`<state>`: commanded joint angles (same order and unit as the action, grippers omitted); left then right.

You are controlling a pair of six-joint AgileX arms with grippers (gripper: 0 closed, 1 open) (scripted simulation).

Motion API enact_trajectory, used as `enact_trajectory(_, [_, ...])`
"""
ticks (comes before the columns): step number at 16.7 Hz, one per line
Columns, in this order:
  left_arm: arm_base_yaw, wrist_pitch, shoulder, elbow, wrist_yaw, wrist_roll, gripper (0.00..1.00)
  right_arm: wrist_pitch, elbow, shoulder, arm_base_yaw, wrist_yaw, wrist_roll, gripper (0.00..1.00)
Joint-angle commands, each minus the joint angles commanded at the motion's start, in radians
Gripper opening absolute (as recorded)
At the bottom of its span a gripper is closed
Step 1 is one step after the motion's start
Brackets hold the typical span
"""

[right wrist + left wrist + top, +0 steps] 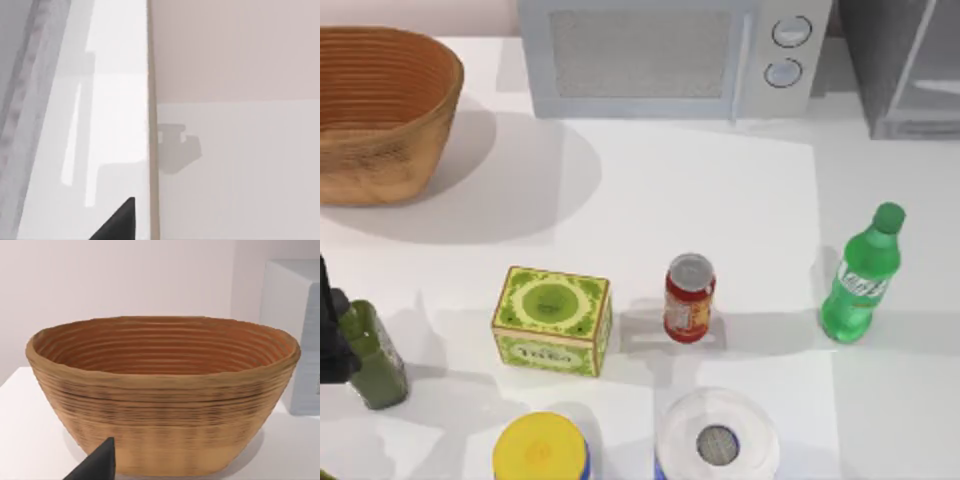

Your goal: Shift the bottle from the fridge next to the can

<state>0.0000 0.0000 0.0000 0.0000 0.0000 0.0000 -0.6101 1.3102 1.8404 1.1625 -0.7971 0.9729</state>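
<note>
Our bottle (860, 283) stands on the table (720, 200), out of the fridge (905, 65), right of the can (689, 298); whether either claw is apart, we cannot tell.

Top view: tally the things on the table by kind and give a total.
Bottles: 2, the bright green bottle and an olive bottle
Cans: 1, the red can
Lidded tubs: 2
Boxes: 1
Baskets: 1
Appliances: 2, microwave, fridge
Total: 9

bottle (860, 285): glossy translucent plastic | can (689, 298): metal top | basket (380, 110): ribbed woven
</note>
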Motion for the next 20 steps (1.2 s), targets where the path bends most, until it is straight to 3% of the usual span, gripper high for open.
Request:
enact_trajectory(3, [0.000,0.000,0.000,0.000,0.000,0.000,1.00,0.174,-0.004,-0.001,-0.134,0.027,-0.199,1.00])
enact_trajectory(6, [0.000,0.000,0.000,0.000,0.000,0.000,1.00,0.278,-0.006,-0.004,-0.217,0.042,-0.305,1.00])
enact_trajectory(14, [0.000,0.000,0.000,0.000,0.000,0.000,1.00,0.305,-0.019,-0.013,-0.232,0.055,-0.332,1.00])
enact_trajectory(17, [0.000,0.000,0.000,0.000,0.000,0.000,1.00,0.348,-0.050,-0.032,-0.328,0.135,-0.408,1.00])
enact_trajectory(20, [0.000,0.000,0.000,0.000,0.000,0.000,1.00,0.416,-0.105,-0.065,-0.515,0.271,-0.533,1.00])
